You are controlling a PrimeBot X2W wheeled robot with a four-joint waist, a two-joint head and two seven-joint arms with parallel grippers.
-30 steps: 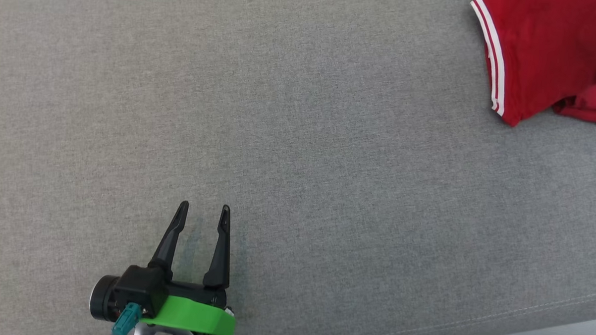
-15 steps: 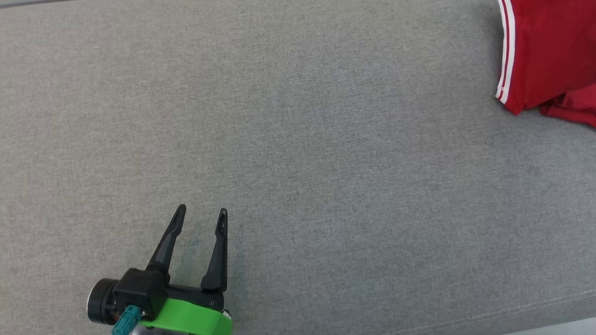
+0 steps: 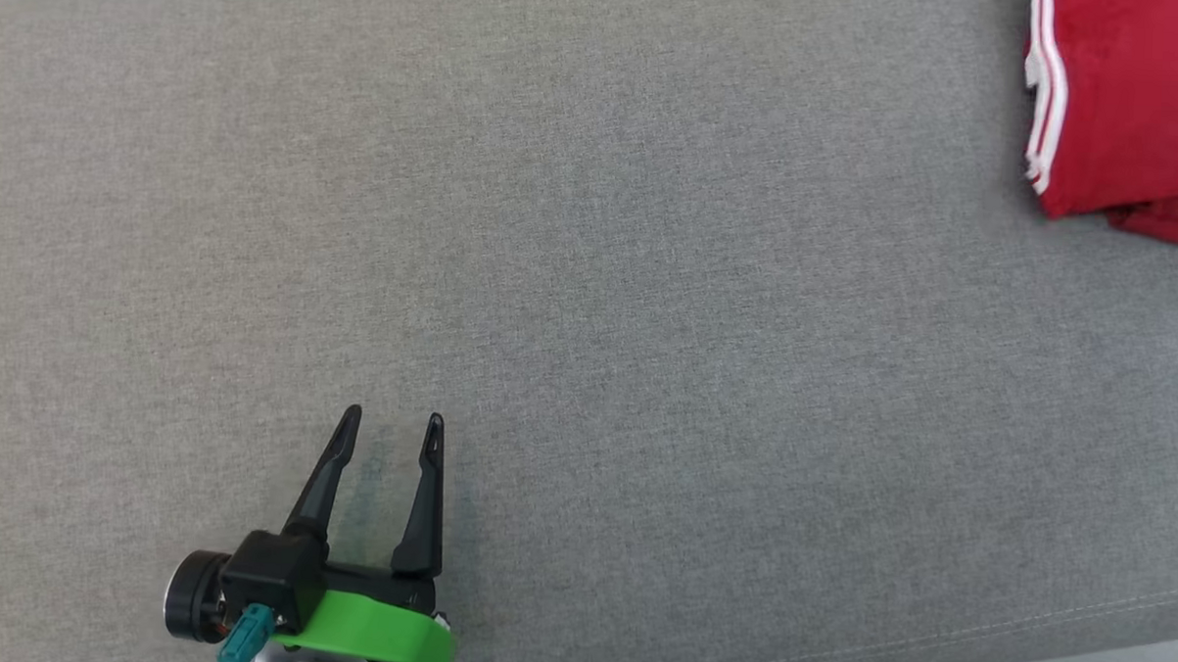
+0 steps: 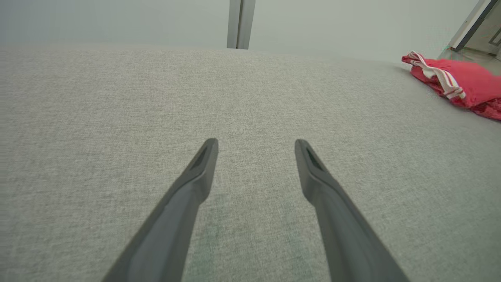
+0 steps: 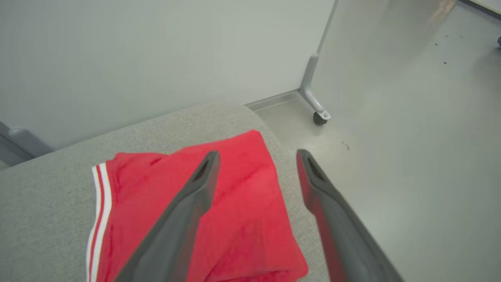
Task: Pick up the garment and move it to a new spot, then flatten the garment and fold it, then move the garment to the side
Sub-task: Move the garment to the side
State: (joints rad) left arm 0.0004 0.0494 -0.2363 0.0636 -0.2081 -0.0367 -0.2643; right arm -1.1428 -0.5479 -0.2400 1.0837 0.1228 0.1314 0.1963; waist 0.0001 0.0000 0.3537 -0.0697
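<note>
A: Where is the garment (image 3: 1136, 105)?
B: Far right on the cushion (image 3: 650, 274), folded, with its striped hem (image 3: 1042, 112) facing left. In the right wrist view its right side lies just beside the cushion's rounded end, and the floor (image 5: 411, 137) is beyond that.
A: Is anything holding it?
B: No. The right gripper (image 5: 257, 154) hangs over it with its fingers spread and nothing between them. The left gripper (image 3: 392, 417) is spread too and empty, over bare cushion at the near left, well apart from the cloth.
A: So what could go wrong?
B: I judge the edge to be the main risk. A nudge rightward could drag the bundle over the end and onto the floor. So could a finger catching the top layer as the arm lifts away.
A: And the fold itself?
B: It looks loose: a lower layer pokes out on the near side. A snagged fingertip could pull the layers open and undo the fold.
A: The left arm?
B: Little danger there, I think; it is too far off to touch the cloth.
</note>
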